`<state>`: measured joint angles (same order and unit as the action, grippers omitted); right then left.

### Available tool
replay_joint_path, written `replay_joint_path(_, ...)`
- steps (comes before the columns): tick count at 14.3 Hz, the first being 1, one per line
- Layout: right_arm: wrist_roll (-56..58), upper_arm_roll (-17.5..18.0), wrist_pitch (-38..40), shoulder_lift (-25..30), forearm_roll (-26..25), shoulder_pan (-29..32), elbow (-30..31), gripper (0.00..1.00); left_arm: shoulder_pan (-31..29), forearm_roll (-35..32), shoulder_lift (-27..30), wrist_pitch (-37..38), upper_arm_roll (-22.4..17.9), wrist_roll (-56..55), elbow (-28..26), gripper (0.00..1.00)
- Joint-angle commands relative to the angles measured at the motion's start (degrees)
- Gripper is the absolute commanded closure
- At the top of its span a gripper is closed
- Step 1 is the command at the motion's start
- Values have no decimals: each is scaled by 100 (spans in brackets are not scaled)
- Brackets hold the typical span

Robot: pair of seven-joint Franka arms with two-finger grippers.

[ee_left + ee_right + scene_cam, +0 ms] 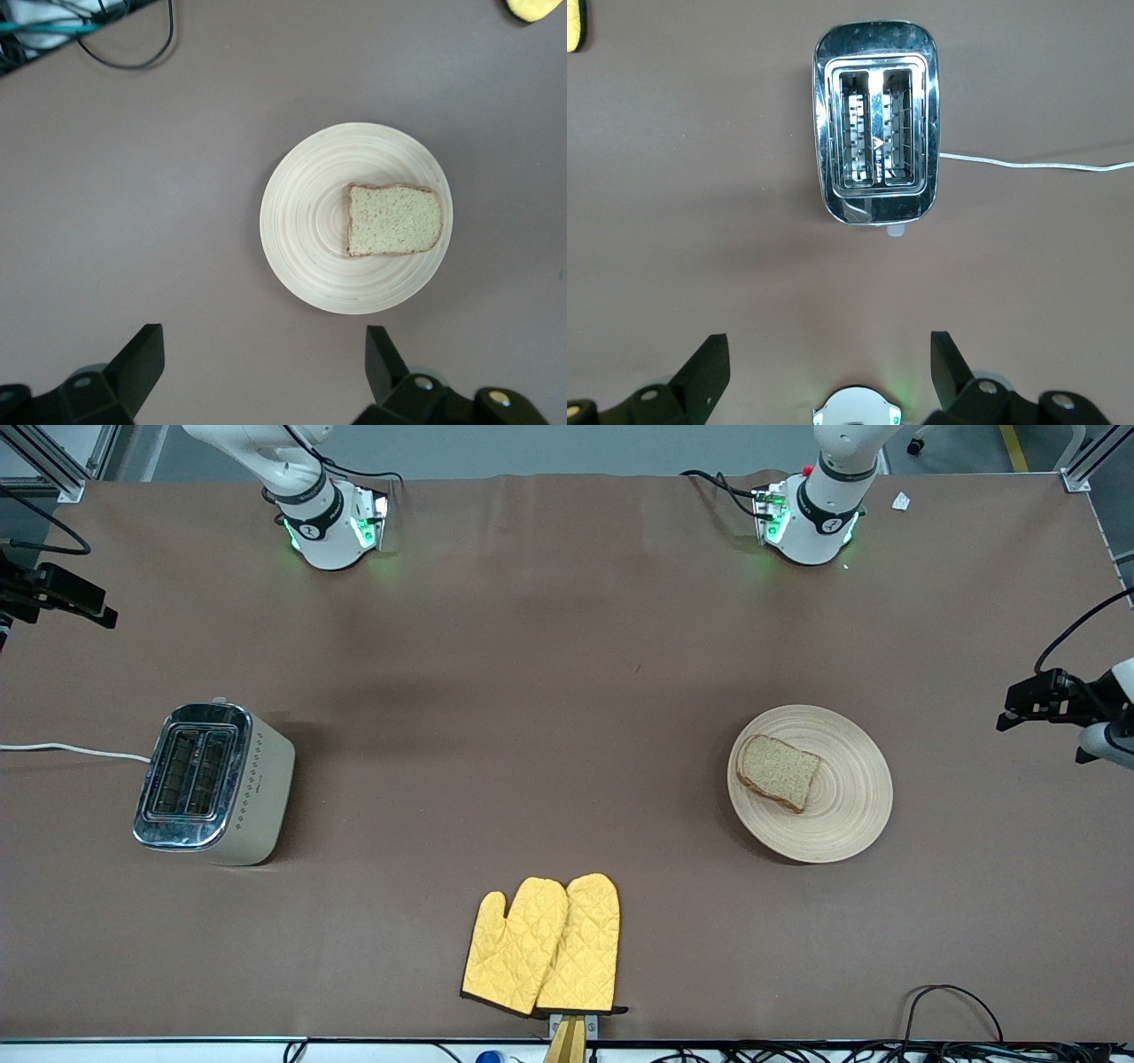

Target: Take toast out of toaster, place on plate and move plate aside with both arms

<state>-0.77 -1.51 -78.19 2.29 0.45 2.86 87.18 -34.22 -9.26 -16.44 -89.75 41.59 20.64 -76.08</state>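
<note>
The round pale wooden plate (842,815) lies toward the left arm's end of the table. One slice of toast (778,771) lies flat on it, on the part toward the right arm's end. My left gripper (266,354) hangs high above the table by the plate (301,230) and toast (394,220). It is open and holds nothing. My right gripper (828,359) is open too, high over the table between its own base and the toaster (875,124). Both show at the side edges of the front view, left gripper (1028,704) and right gripper (84,607).
The chrome two-slot toaster (213,782) stands toward the right arm's end, both slots empty, its white cord (71,751) running off the table's end. Two yellow quilted oven mitts (545,948) lie near the front edge. Loose cables (952,1010) lie by that edge.
</note>
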Motion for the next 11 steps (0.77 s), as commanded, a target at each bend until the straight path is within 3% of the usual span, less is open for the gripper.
replay_joint_path(1, -81, 54, 41, 0, -54, 48, -8, 0, 835, -68, 500, 413, -482, -462, -21, 0)
replay_joint_path(4, -73, 54, 41, 0, -54, 57, -8, 0, 2503, -15, 896, 580, -2036, -718, -39, 0)
replay_joint_path(8, -73, 63, 41, 0, -54, 57, -17, 0, 3735, 354, 1274, 897, -3654, -1044, -266, 0)
replay_joint_path(11, -73, 54, 50, 0, -54, 57, -17, 0, 4248, 503, 1704, 619, -4316, -1106, -863, 0)
